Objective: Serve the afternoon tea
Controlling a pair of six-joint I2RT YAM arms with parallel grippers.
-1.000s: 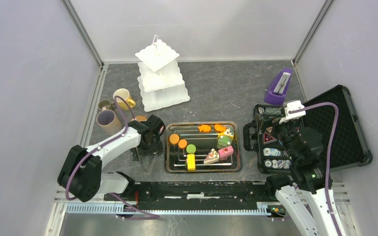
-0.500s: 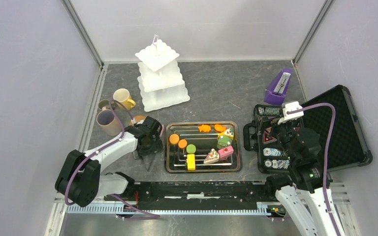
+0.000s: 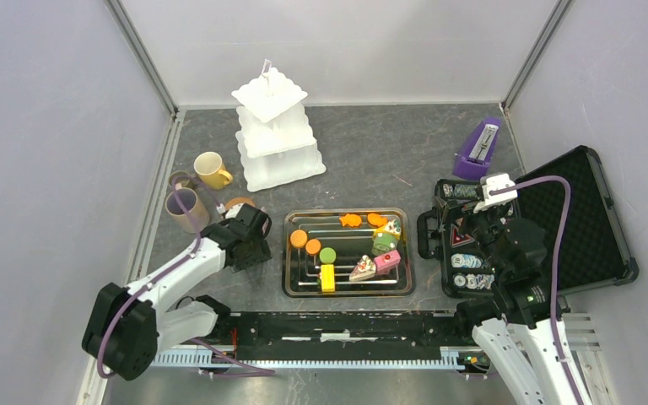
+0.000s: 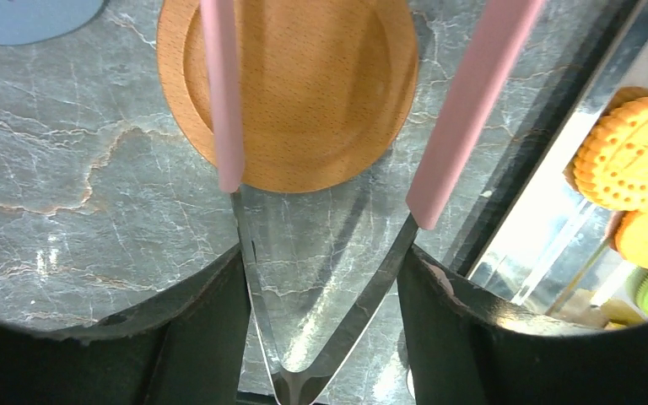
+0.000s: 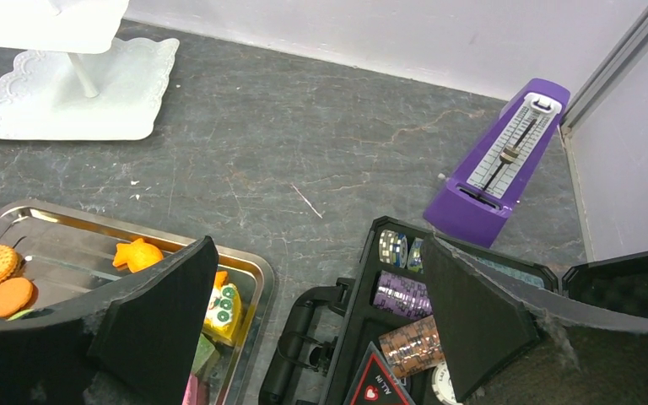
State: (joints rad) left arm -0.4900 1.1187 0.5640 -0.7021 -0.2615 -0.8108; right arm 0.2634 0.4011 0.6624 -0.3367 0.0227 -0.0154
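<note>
My left gripper [image 3: 251, 240] [image 4: 321, 261] is low over the table just left of the metal tray [image 3: 348, 294]. It is closing on steel tongs [image 4: 363, 295], one finger beside each arm. The tongs' pink tips [image 4: 468, 110] reach over a round wooden coaster [image 4: 304, 93]. The tray holds orange biscuits [image 3: 299, 239], a green biscuit [image 3: 327, 255] and small toy cakes [image 3: 386, 236]. The white three-tier stand [image 3: 274, 131] is at the back. Yellow [image 3: 211, 170], beige-lilac [image 3: 184, 208] and small green [image 3: 179, 180] mugs stand at the left. My right gripper [image 5: 321, 304] hangs open over the case's back end.
An open black case of poker chips [image 3: 557, 219] lies right of the tray, under my right arm. A purple metronome [image 3: 478, 150] stands at the back right. The wooden coaster [image 3: 238, 202] lies between the mugs and the tray. Walls close in the left, right and back.
My left gripper has shifted slightly along the table and its fingers are closing onto the tongs' arms. The right arm has barely moved.
</note>
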